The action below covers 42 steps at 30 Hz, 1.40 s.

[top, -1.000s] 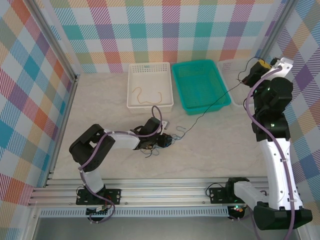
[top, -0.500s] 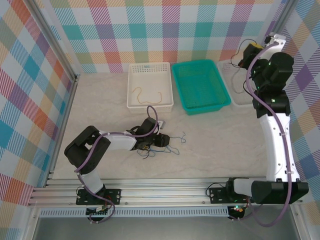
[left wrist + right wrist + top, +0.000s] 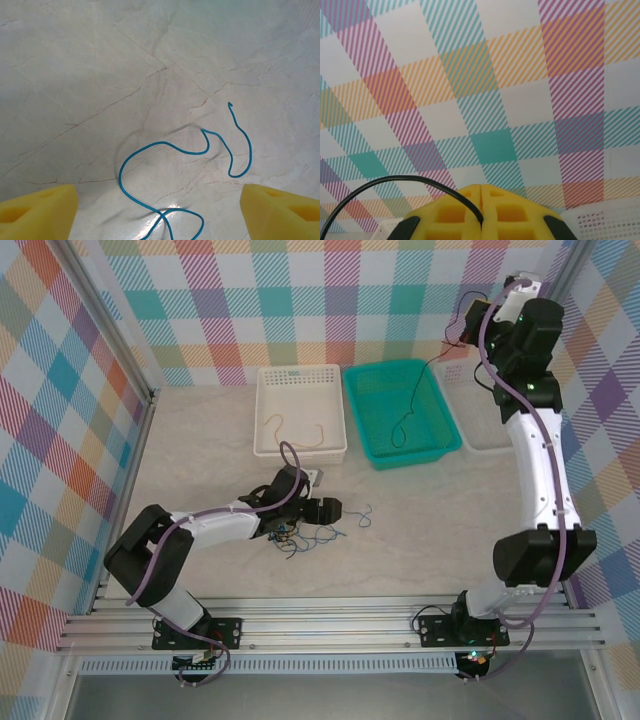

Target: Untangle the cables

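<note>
Orange cable (image 3: 295, 428) sits in the 12 o'clock basket (image 3: 300, 370); right jaws clench black cable (image 3: 413, 400); left jaws released, blue cable (image 3: 160, 144) unsorted.

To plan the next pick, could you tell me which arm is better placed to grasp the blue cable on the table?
Left, probably. The left gripper is open, close to the blue cable. The right gripper is shut on the black cable, high near the back wall.

blue cable (image 3: 167, 144) cropped below, black cable (image 3: 395, 177) cropped
</note>
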### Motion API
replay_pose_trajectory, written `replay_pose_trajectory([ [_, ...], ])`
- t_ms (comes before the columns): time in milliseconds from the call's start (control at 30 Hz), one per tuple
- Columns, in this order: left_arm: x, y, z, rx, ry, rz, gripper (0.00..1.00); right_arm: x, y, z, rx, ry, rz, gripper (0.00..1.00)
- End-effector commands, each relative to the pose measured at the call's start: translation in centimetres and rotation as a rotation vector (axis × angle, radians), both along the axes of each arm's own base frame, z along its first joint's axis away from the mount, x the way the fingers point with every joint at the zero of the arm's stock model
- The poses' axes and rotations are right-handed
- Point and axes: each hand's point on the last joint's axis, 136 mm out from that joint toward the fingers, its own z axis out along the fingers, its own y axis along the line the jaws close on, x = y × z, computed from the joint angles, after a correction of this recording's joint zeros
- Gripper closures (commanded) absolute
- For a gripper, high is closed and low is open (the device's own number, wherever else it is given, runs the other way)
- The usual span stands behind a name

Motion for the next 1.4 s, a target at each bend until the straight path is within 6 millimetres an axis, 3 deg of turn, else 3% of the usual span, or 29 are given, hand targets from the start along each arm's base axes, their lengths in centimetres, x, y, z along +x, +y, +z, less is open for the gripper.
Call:
replay_pose_trajectory([
  [0,0.2,0.7,1.2,-0.013,-0.01,0.04,0.09,0.8,0.8,-0.8,0.01,0.035,0.051,1.0],
  [133,0.6,1.1,2.3,-0.023,-0.033,0.073,0.0,2.3,1.1,-4.0,0.011,0.113,0.069,1.0],
  [467,1.7,2.8,4.2,0.02,-0.069,0.178,0.0,4.0,1.7,-11.8,0.036,0.291,0.092,0.98],
  [700,2.2,5.9,5.0,0.106,-0.076,0.329,0.0,3.2,3.3,-15.7,-0.027,0.414,0.119,0.62],
  [833,2.1,8.9,4.8,0.176,-0.049,0.471,0.0,2.1,3.8,-17.0,-0.072,0.467,0.082,0.28],
  [900,1.5,10.5,4.1,0.229,-0.019,0.538,0.0,1.5,3.7,-17.4,-0.07,0.485,0.058,0.05],
  [933,1.3,11.3,3.9,0.254,-0.004,0.57,0.0,1.1,3.5,-17.5,-0.064,0.496,0.045,0.0],
  [1133,-0.1,13.3,1.6,0.321,0.074,0.662,0.0,-1.5,3.5,-17.9,-0.017,0.533,0.036,0.0],
  [1233,-0.5,12.9,0.2,0.305,0.113,0.656,0.0,-3.1,3.8,-18.6,0.001,0.563,0.051,0.0],
  [1367,-0.8,11.8,-1.5,0.29,0.179,0.63,0.0,-5.8,4.8,-20.9,0.01,0.675,0.12,0.0],
])
